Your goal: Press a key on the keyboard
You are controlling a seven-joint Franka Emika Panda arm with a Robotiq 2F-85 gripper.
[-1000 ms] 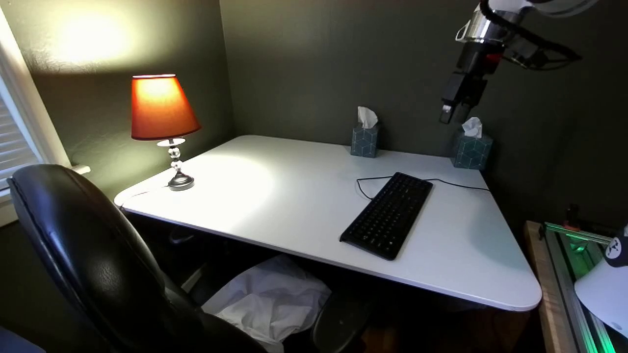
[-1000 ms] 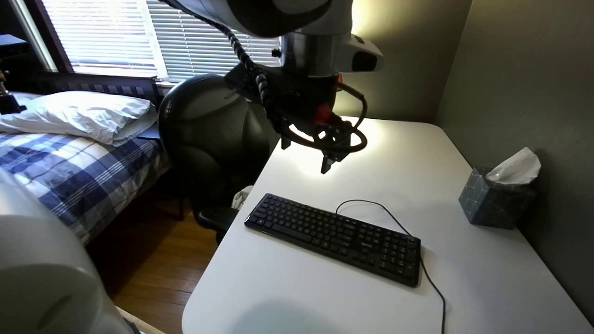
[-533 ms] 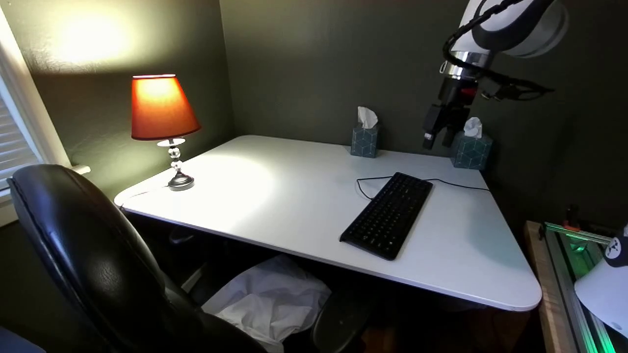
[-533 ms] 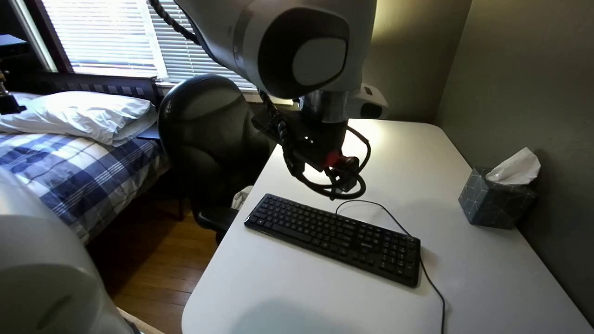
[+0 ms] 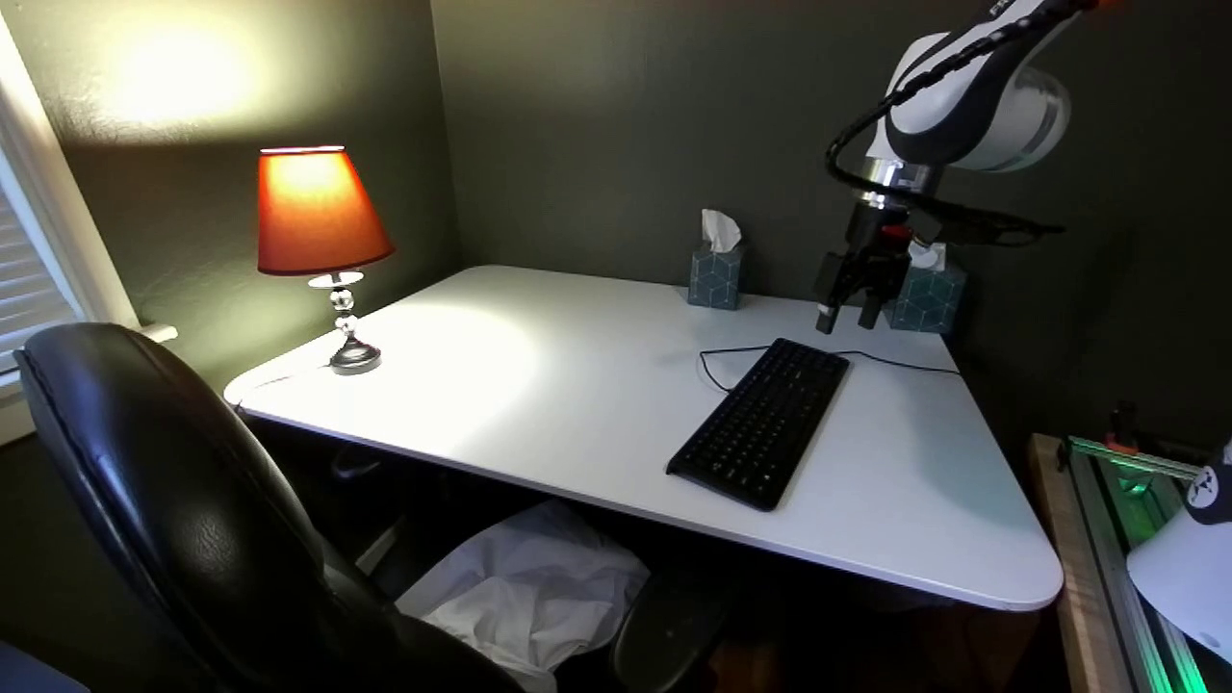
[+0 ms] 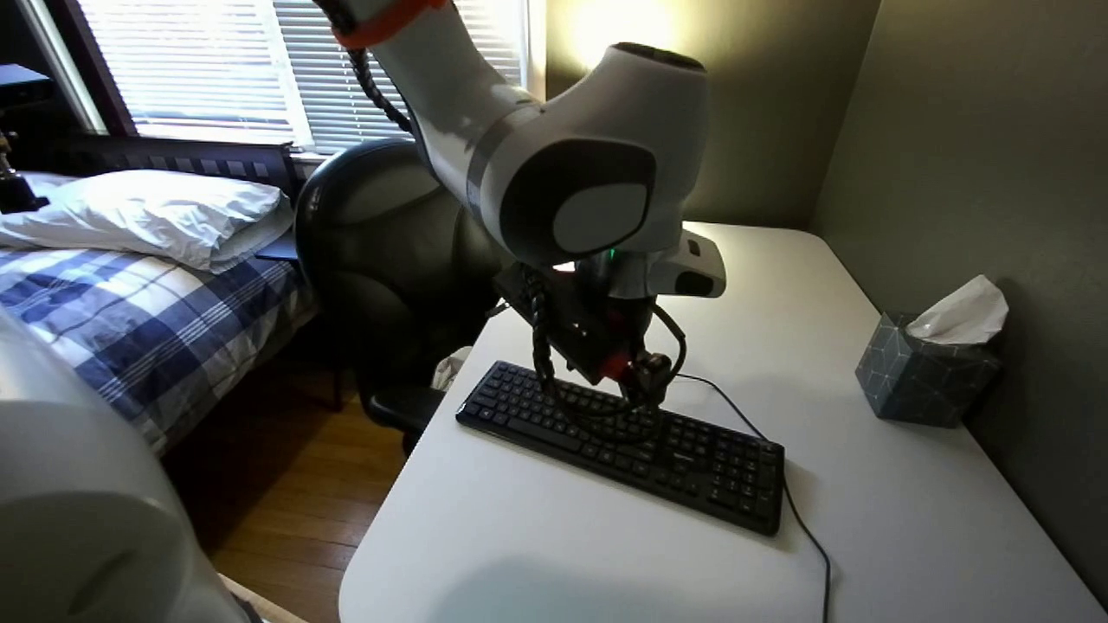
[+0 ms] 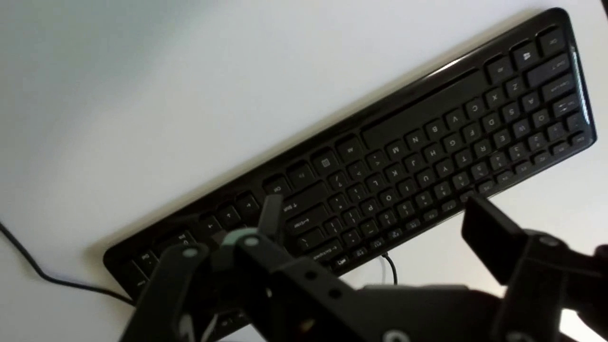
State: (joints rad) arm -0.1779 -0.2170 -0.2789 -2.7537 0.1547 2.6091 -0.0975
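The flat black keyboard [image 5: 765, 423] lies on the white desk [image 5: 577, 385]. It also shows in the other views [image 6: 710, 467] [image 7: 418, 137]. Its thin dark cable [image 5: 895, 363] runs across the desk. My gripper [image 5: 849, 316] is open and empty, with its fingers pointing down, above the keyboard's far end in this exterior view. In the wrist view the open jaws [image 7: 375, 213] span part of the keyboard; one finger overlaps the area by the Enter and Shift keys, the other its cable-side edge. No contact shows. In an exterior view the fingertips are hidden behind the wrist and its hose.
Teal-grey tissue boxes stand near the wall: one box [image 5: 714, 279] at the back, another [image 5: 926, 300] partly behind my gripper; a tissue box also shows here [image 6: 922, 381]. A red lamp [image 5: 322, 212] stands at the desk's far corner. A black chair [image 5: 192, 481] is beside the desk.
My gripper has moved down toward the desk and slightly left in an exterior view, coming closer to the keyboard. It has stayed open. The keyboard has not moved.
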